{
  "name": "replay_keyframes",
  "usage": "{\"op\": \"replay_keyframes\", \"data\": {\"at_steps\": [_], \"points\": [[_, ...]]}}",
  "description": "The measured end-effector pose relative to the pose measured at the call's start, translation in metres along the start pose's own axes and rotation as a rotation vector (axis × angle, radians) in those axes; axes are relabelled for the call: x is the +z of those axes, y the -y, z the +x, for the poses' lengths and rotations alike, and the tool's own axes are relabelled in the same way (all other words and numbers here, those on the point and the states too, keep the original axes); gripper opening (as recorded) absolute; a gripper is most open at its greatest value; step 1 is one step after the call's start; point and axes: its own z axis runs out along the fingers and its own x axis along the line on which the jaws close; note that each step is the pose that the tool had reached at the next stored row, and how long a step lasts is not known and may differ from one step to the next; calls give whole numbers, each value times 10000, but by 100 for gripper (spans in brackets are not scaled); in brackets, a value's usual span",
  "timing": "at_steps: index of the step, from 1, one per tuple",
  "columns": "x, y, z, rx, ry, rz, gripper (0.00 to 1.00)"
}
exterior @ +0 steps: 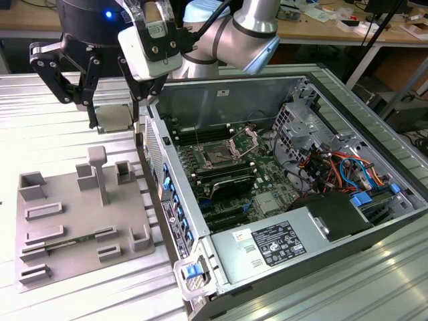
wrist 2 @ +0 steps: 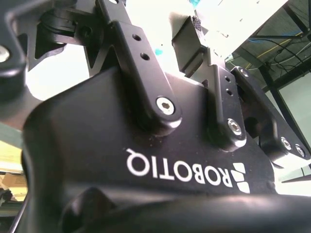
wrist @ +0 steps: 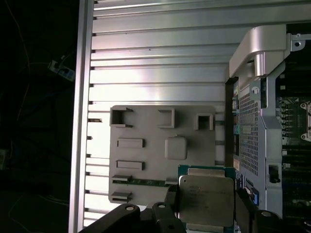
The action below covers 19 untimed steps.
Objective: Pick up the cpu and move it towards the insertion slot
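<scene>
The cpu [exterior: 115,118], a flat silvery-grey square chip, hangs between the two black fingers of my gripper [exterior: 114,124], which is shut on its edges. It is in the air above the ribbed metal table, just beyond the far edge of the grey fixture plate [exterior: 73,221] and beside the outer wall of the open computer case. In the first wrist view the cpu [wrist: 206,199] sits between the fingers [wrist: 171,204], over the plate's far corner. The insertion slot [exterior: 218,156], dark-centred with a silver frame and a raised metal plate [exterior: 244,141], lies on the motherboard inside the case, at the exterior view's right of the gripper.
The case wall [exterior: 164,170] stands between the gripper and the motherboard. Grey fixture blocks [exterior: 99,175] rise from the plate. Long black memory slots [exterior: 231,184], a drive cage [exterior: 297,130], coloured cables [exterior: 341,167] and a power supply [exterior: 281,244] crowd the case. The arm's elbow [exterior: 251,27] is above.
</scene>
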Motion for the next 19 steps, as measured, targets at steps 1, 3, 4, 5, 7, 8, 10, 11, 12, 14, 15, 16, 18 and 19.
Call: {"op": "replay_keyframes", "data": {"at_steps": [1,3,4,5,7,8,10,11,12,14,15,16,18,19], "points": [[0,0,-6,-1,-1,0,55],[0,1,-25,-1,-1,0,55],[0,1,-32,-1,-1,0,55],[0,1,-44,-1,0,0,55],[0,2,-59,0,0,0,55],[-1,2,-65,0,-1,1,55],[0,2,-78,0,0,0,55],[0,2,-87,0,0,0,55],[-1,3,-99,0,-1,0,55],[-1,3,-114,0,-1,0,55],[-1,3,-121,0,0,1,55],[-1,3,-127,0,-1,0,55],[0,4,-148,0,0,0,55],[-1,4,-155,-1,-1,0,55]]}}
